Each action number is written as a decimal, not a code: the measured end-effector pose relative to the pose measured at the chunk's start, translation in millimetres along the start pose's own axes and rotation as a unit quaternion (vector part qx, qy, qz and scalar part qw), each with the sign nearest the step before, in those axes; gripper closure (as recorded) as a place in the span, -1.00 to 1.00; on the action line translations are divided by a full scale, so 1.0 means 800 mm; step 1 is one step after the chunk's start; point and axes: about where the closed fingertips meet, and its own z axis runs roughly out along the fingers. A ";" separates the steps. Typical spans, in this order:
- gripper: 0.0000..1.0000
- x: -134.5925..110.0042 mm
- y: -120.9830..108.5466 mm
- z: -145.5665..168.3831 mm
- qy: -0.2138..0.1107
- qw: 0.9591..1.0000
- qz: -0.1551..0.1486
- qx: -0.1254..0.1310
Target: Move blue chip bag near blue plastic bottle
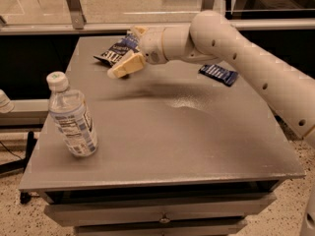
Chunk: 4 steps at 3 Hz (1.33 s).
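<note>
The blue chip bag [114, 52], dark navy with white lettering, lies at the far left of the grey table [197, 132]. My gripper [131, 48] is at the bag's right end, low over it. Its two tan fingers are apart, one [126, 66] in front of the bag and one behind it, so it is open. The gripper hides the bag's right part. The blue plastic bottle [72, 117], clear with a white cap and printed label, stands upright near the table's front left corner, well apart from the bag.
A small blue-and-white striped candy bar wrapper [219, 74] lies at the table's right side, under my forearm. Drawers sit below the table's front edge. A metal rail and glass run behind the table.
</note>
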 end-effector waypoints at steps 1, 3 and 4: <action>-1.00 0.017 -0.008 0.023 0.021 0.999 -0.029 0.008; -1.00 0.057 -0.048 0.049 0.062 0.996 -0.049 0.037; -0.68 0.066 -0.063 0.046 0.072 0.995 -0.053 0.051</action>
